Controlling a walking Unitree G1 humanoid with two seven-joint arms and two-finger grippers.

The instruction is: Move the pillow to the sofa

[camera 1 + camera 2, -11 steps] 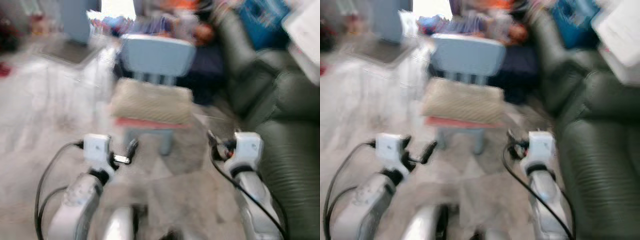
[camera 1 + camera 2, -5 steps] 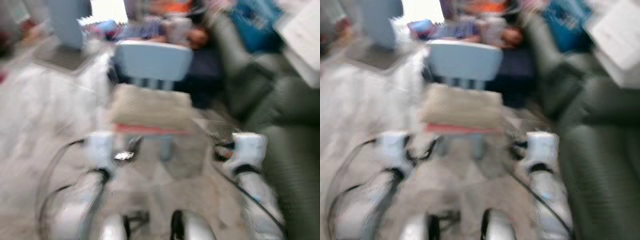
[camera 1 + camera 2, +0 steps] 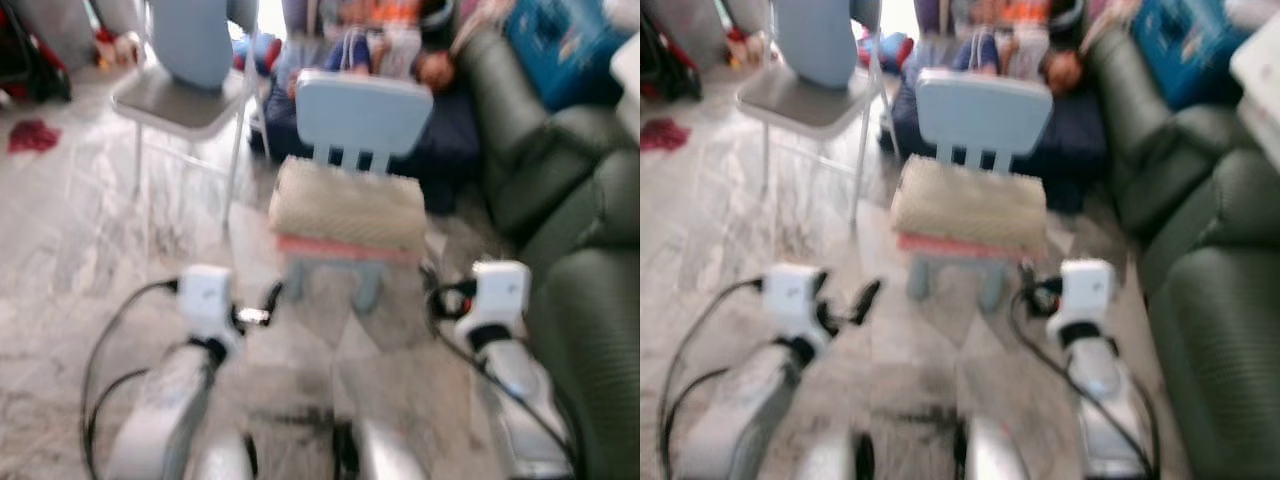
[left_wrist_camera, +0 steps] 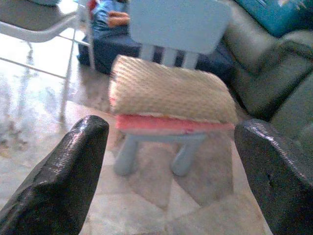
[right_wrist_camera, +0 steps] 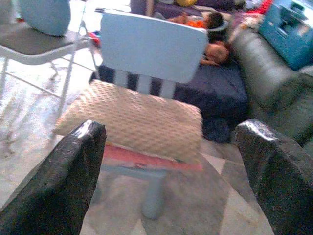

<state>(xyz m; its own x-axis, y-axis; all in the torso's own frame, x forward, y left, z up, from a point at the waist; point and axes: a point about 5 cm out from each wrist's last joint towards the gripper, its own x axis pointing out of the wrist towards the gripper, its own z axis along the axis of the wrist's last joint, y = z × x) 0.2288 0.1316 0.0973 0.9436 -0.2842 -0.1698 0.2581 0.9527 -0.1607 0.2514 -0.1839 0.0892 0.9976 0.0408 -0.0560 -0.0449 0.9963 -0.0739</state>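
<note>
Your view, slightly blurred, beige pillow (image 3: 348,207) on a small blue chair (image 3: 362,112) at frame centre, left gripper (image 4: 166,166) and right gripper (image 5: 171,166) both spread wide short of it, green sofa (image 3: 590,300) at right.

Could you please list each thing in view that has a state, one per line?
Pillow: lying flat on the chair seat, not yet held.
Chair: upright on the floor, beside the sofa.
Sofa: to the right, pillow not yet on it.
Left pincer: open, pointed at the pillow, short of it.
Right pincer: open, pointed at the pillow, short of it.
</note>
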